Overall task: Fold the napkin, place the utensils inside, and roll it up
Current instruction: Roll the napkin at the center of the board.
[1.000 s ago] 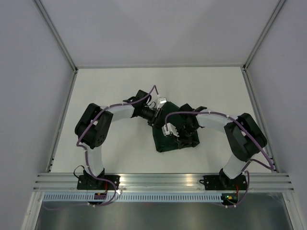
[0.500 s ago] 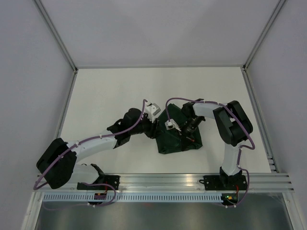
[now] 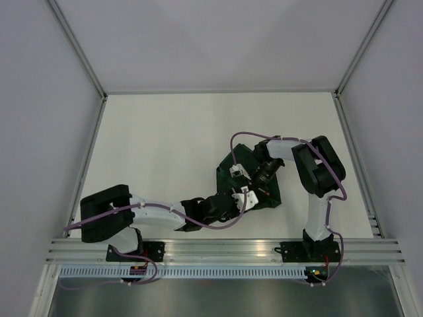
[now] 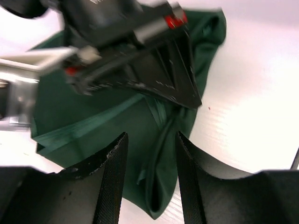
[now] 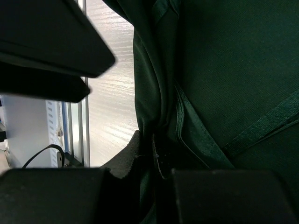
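The dark green napkin [image 3: 268, 195] lies crumpled right of the table's centre. My left gripper [image 3: 246, 196] reaches its near-left corner from low along the front edge. In the left wrist view this gripper [image 4: 151, 135] is open, and a raised fold of the napkin [image 4: 70, 116] runs between its fingers without being pinched. My right gripper [image 3: 254, 183] sits on top of the cloth; in the right wrist view it [image 5: 156, 154] is shut on a bunched fold of the napkin [image 5: 224, 70]. The utensils are out of view.
An aluminium rail [image 3: 225, 247] runs along the near edge, just in front of the left arm. White walls and frame posts [image 3: 89, 165] bound the table on three sides. In the right wrist view the left gripper's body [image 5: 46, 46] looms close at upper left.
The left arm has swung from the napkin's left side down to the near edge, now reaching the cloth from the near left with wider jaws. The right arm has drawn in, still holding the cloth.
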Controlling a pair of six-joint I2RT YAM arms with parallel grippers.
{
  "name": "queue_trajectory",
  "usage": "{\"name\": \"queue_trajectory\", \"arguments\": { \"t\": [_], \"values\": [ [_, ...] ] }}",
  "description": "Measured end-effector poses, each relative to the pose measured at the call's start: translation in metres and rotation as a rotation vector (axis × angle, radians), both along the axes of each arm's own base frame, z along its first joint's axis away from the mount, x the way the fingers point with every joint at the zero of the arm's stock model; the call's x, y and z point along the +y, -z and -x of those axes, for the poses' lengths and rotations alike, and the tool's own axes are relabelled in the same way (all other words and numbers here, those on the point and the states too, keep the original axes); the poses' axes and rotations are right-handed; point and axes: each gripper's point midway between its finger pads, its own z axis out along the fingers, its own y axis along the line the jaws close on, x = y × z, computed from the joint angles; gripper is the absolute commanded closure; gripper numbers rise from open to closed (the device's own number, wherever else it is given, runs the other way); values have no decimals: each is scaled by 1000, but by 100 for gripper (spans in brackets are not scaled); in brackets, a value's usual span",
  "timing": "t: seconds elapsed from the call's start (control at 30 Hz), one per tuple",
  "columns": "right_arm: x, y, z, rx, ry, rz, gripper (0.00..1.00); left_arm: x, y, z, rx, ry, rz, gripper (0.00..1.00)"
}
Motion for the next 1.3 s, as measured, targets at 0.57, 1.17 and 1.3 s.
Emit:
{"name": "queue_trajectory", "arguments": {
  "t": [0.57, 1.17, 1.3],
  "values": [
    [-3, 1, 0, 32, 18, 12, 93, -23, 52, 14, -78, 102, -167, 46],
    [-3, 1, -1, 55, 26, 19, 94, -45, 66, 14, -83, 147, -166, 81],
    [-5, 1, -1, 56, 29, 22, 93, -47, 69, 19, -61, 176, -184, 98]
  ]
}}
